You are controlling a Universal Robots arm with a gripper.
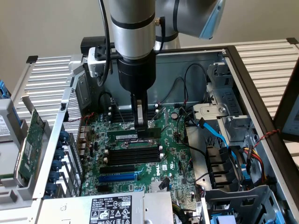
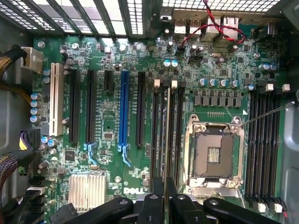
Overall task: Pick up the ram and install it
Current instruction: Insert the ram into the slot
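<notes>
Exterior view first: the arm point(image 1: 133, 28) drops straight down from the top centre of the frame into the open computer case point(image 1: 243, 84). The gripper point(image 1: 140, 122) is right at the middle of the picture, fingers pinched onto the ram point(image 1: 127, 136). The ram is a long, thin, dark stick with a pale label strip along its side. It lies level across the motherboard point(image 1: 173, 158), just above the bank of black memory slots point(image 1: 131, 156). Whether it is seated in a slot, I cannot tell from here. Lower down runs a blue slot point(image 1: 119, 177), and a green expansion card point(image 1: 29, 140) stands outside the case at the exterior view's left.

Over to the wrist view: the gripper point(image 2: 166, 198) has its black fingers point(image 2: 154, 205) drawn together on the ram point(image 2: 166, 140). Seen edge-on, the ram is a hairline-thin dark strip running away from the fingertips. It lines up with the white-clipped memory slots point(image 2: 177, 130), which sit between the long blue slot point(image 2: 124, 112) and the open CPU socket point(image 2: 214, 156). A second bank of memory slots point(image 2: 264, 140) sits beyond the socket, and a ribbed silver heatsink point(image 2: 87, 191) lies near the fingers.
</notes>
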